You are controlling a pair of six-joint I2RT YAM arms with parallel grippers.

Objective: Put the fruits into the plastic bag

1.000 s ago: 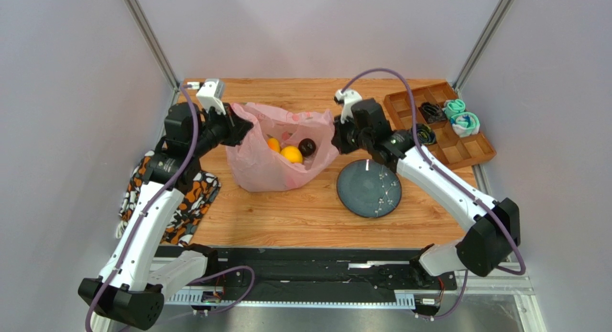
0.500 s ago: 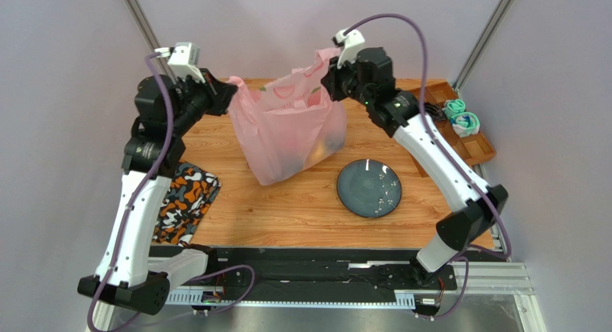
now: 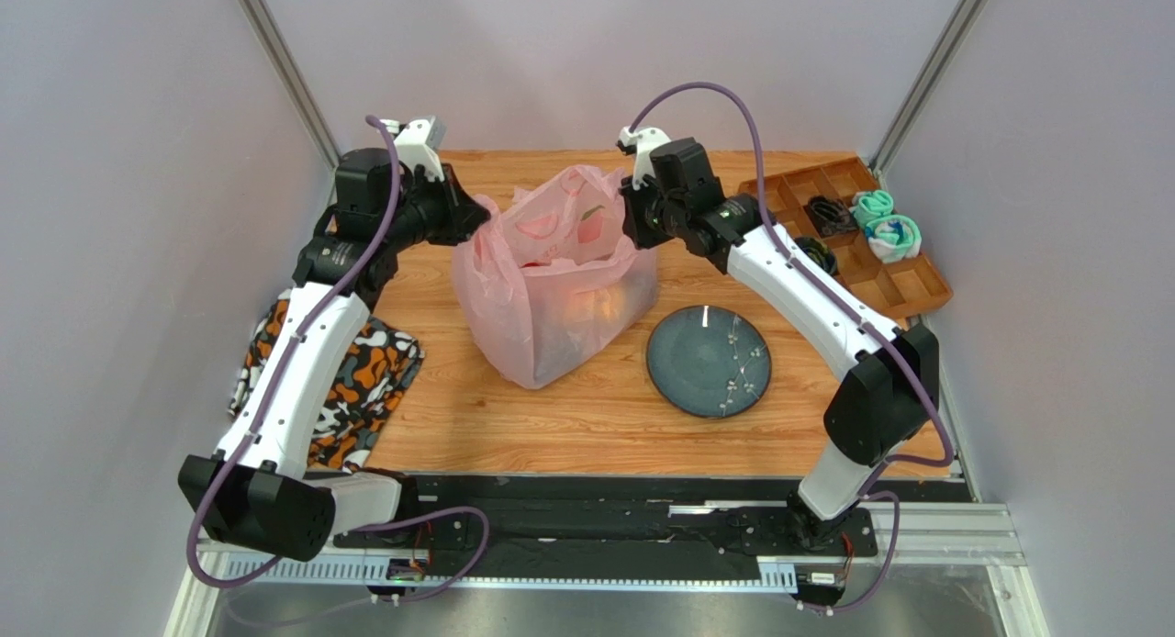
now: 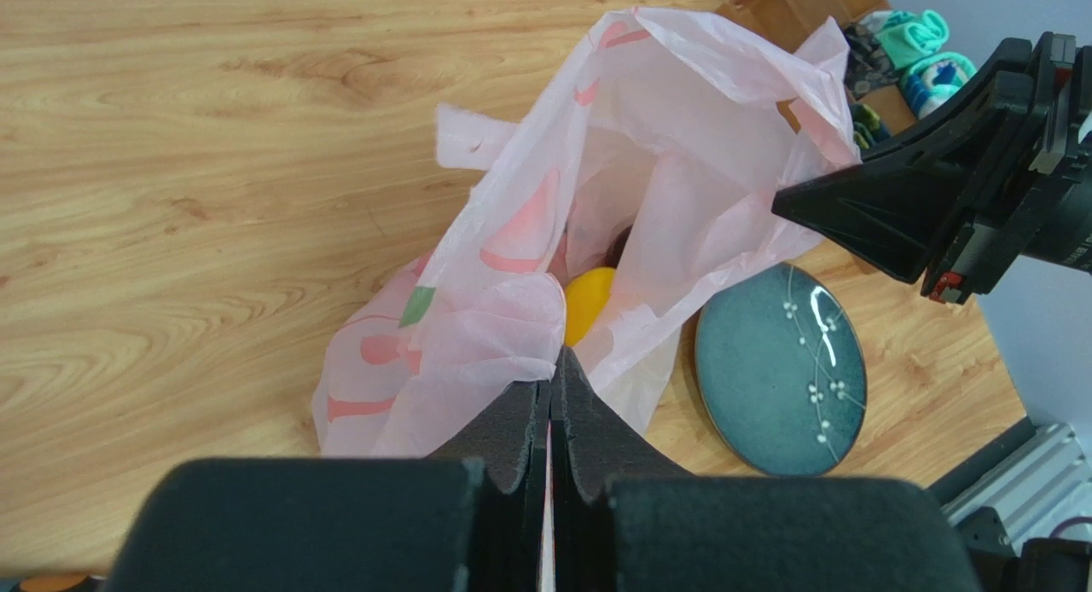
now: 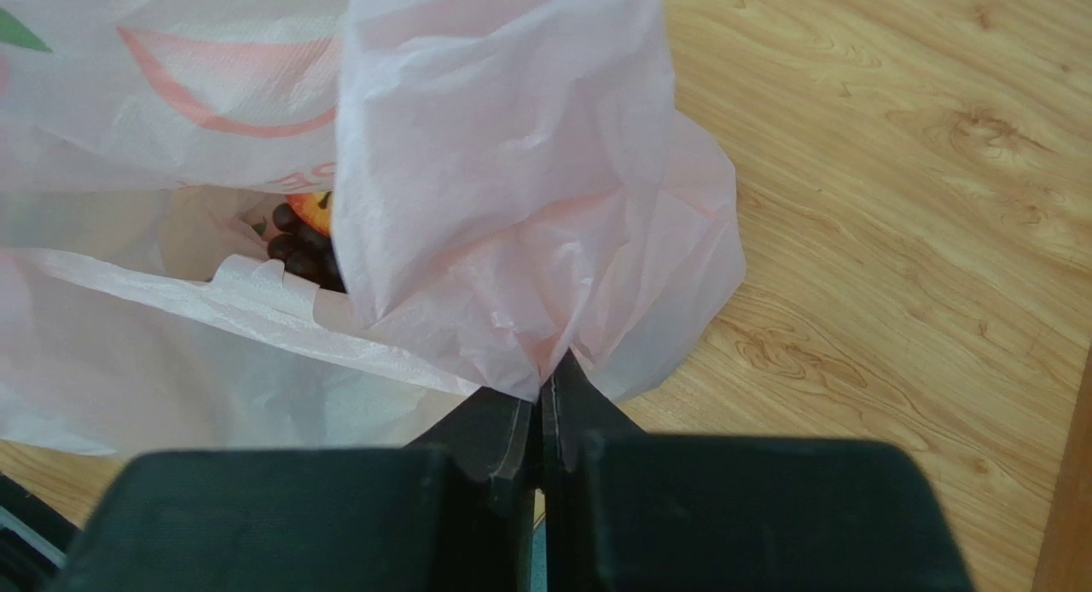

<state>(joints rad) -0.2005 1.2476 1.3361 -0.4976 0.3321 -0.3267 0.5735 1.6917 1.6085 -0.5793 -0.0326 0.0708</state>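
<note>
The pink plastic bag [image 3: 552,300] stands on the wood table, its mouth held up and spread between both grippers. My left gripper [image 3: 476,221] is shut on the bag's left rim, and the thin film shows pinched between its pads [image 4: 554,368]. At the right rim my right gripper [image 3: 628,224] is shut, with the film gathered at its tips [image 5: 551,372]. Inside the plastic bag [image 4: 641,144] lies a yellow round citrus [image 4: 590,304]. Dark grapes [image 5: 301,253] and a bit of orange-red fruit [image 5: 312,211] show through the opening. Other fruits are hidden by the plastic.
A dark teal plate [image 3: 708,362] lies just right of the bag. A wooden compartment tray [image 3: 872,290] at the right holds teal coils [image 3: 883,224] and black coils. An orange-black patterned cloth [image 3: 345,382] lies by the left arm.
Both grippers raised the bag from lying slumped to hanging above the table, then came down; now it rests upright on the table with its mouth held up.
</note>
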